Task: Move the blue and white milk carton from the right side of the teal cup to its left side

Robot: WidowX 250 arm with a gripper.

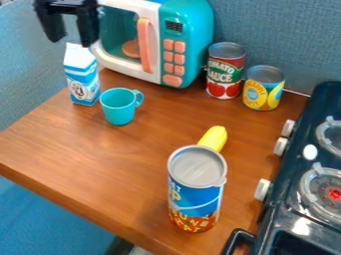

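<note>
Nearest the camera, a tall cylindrical can point(194, 201) with a dull metallic lid and a glossy blue-and-orange wrapper stands upright near the front edge of the wood-grained bench point(93, 159), close to the stove side. The milk carton point(82, 82), blue and white with a folded, peaked top, stands upright by the bench's far left edge. Just above it in the view hangs the black pincer point(72, 41), spread wide with nothing between its tips; its upper part is cut off. Beside the carton is a smooth teal cup point(120, 106), its handle toward the stove. Behind them, by the back edge, sits a rounded teal-and-white toy microwave point(187, 55), its top cropped; a round coral piece point(131, 49) is dim behind its window. Along that edge stand a ridged-rim tomato can point(226, 74) and a shorter yellow-labelled can point(262, 92). A bumpy yellow piece point(214, 137) is partly hidden behind the tall can. The shiny black stove point(283, 219) adjoins the right edge, cut off by the view.
</note>
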